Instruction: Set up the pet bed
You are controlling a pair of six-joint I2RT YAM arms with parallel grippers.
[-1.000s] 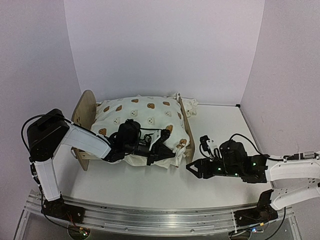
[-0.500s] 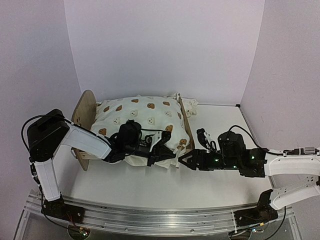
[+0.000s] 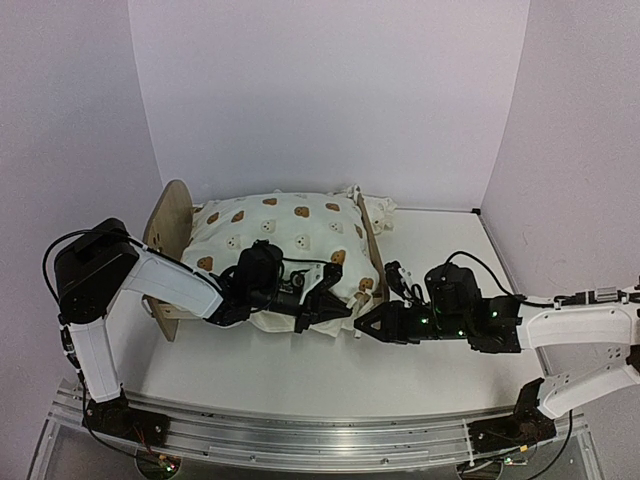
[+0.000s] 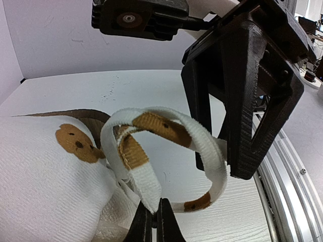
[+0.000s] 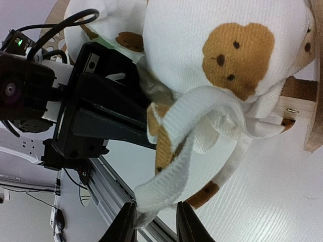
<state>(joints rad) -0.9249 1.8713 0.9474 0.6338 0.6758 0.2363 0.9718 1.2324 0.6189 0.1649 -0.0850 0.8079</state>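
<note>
Wrist views alone show left gripper (image 4: 154, 223) clamped on tie string (image 4: 166, 121), right gripper (image 5: 155, 221) apart around it, at 5 o'clock of bed frame (image 3: 170, 215) holding duvet (image 3: 280, 225).

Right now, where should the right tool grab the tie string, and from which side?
The tie string's loose end, free of the loop. Come from the right, where the right tool straddles it; the left tool clamps another stretch of it. It's a limp flat band, so probably pinch near the tip.

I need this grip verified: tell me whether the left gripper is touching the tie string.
Touching. The left wrist view shows the left gripper pinched shut on the end of the tie string, with no gap.
</note>
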